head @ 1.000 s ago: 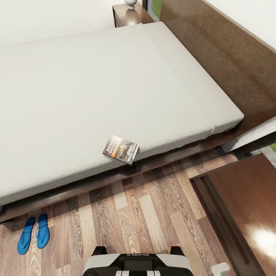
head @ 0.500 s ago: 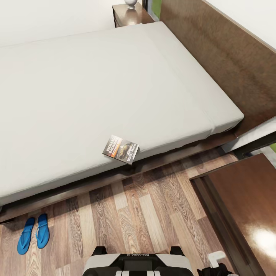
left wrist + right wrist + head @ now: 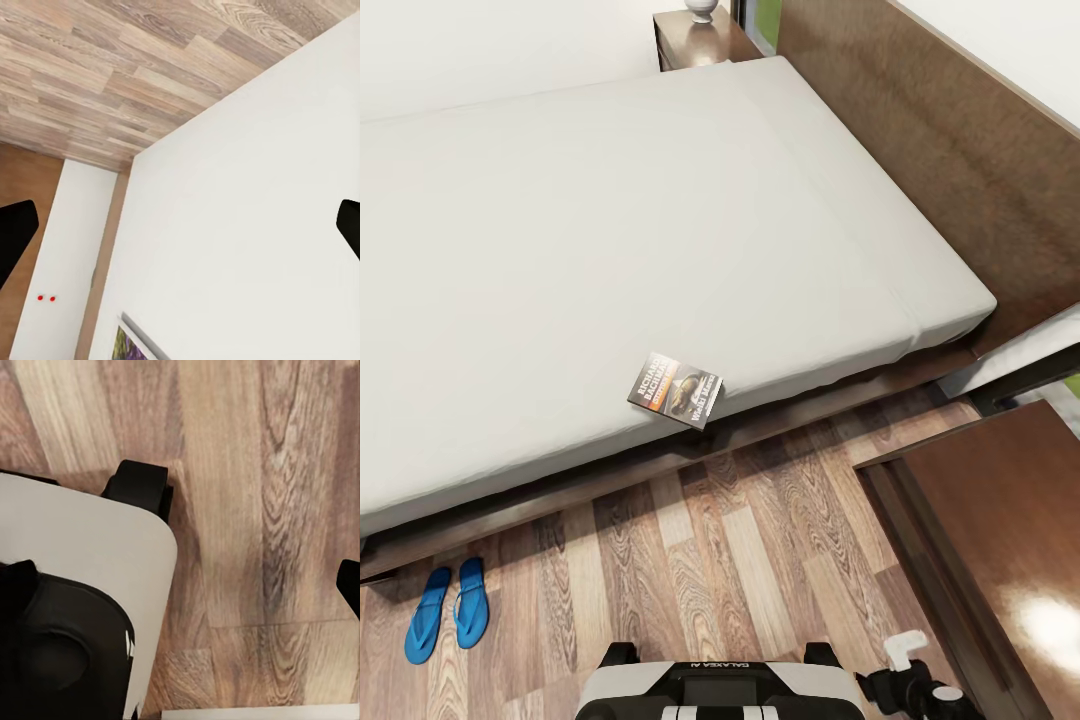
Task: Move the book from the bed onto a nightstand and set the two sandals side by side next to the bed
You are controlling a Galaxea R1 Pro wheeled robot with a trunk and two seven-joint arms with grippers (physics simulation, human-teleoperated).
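The book lies flat on the near edge of the bed's grey mattress, dark cover up with an orange band. Both blue sandals rest side by side on the wood floor, close to the bed frame at the lower left. One nightstand with a glossy top stands at the right; another sits beyond the bed's far corner. My right arm pokes up at the bottom right, well short of the book. My right gripper is open over the floor. My left gripper is open, facing a white wall.
The dark headboard runs along the right of the bed. A white vase stands on the far nightstand. Bare plank floor lies between my base and the bed. My base's white shell appears in the right wrist view.
My right arm has risen farther into the head view at the bottom right. The book, sandals and camera have not moved.
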